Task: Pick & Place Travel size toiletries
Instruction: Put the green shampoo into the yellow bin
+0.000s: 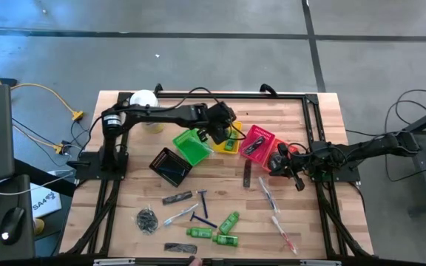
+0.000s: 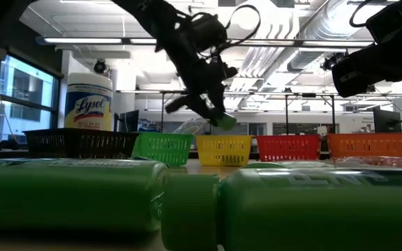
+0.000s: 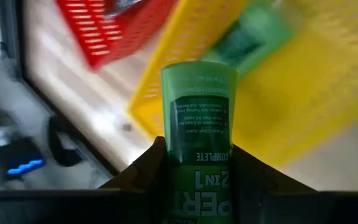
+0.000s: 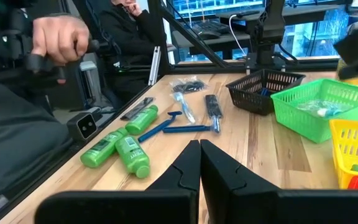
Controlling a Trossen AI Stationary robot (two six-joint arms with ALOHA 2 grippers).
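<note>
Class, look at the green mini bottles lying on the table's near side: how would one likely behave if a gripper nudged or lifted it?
Each green mini bottle looks round-bodied and lies on its side, so a nudge would probably roll it. It seems small, likely light. The left gripper already holds one by its smooth plastic sides, so a firm pinch probably suffices.

Left hand (image 1: 222,127) raised, reaching inward, fingers clamped. Right hand (image 1: 285,168) raised over the bench, fingers (image 4: 188,168) pressed together.
</note>
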